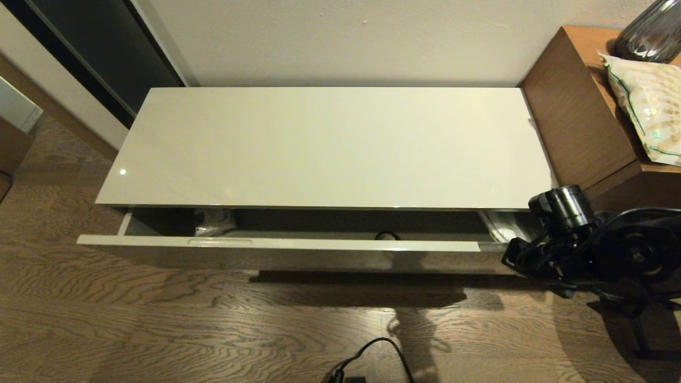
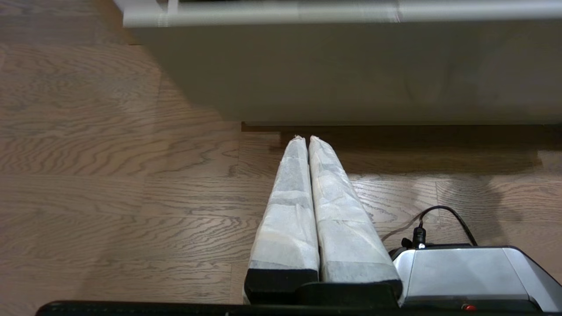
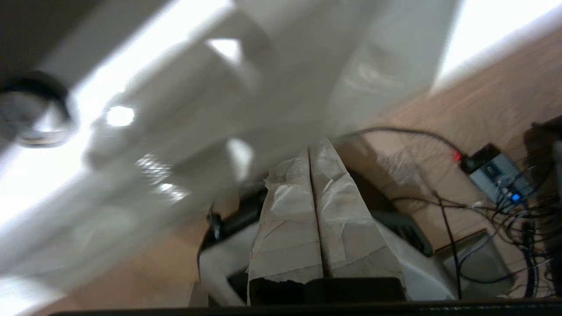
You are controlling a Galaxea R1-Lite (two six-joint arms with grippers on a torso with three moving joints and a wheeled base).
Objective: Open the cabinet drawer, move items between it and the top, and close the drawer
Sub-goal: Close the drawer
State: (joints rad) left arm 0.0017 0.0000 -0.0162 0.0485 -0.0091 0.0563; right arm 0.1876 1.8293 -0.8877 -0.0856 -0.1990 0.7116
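The cabinet drawer (image 1: 319, 245) stands pulled out a short way under the glossy cream top (image 1: 330, 146), which is bare. In the gap lie a white tissue pack (image 1: 215, 221) at the left, a small black ring (image 1: 387, 235) in the middle and wrapped slippers (image 1: 497, 227) at the right. My right arm (image 1: 574, 239) is at the drawer's right end. The right gripper (image 3: 309, 148) is shut and holds a clear plastic package, close to the drawer, with the ring (image 3: 37, 109) off to one side. Over the floor before the drawer front (image 2: 351, 74), my left gripper (image 2: 306, 138) is shut and empty.
A taller brown wooden table (image 1: 574, 111) stands right of the cabinet, with a green-trimmed patterned bag (image 1: 646, 111) and a dark glass vase (image 1: 652, 29) on it. A black cable (image 1: 380, 354) lies on the wood floor in front. More cables and a small box (image 3: 494, 169) lie near the right arm.
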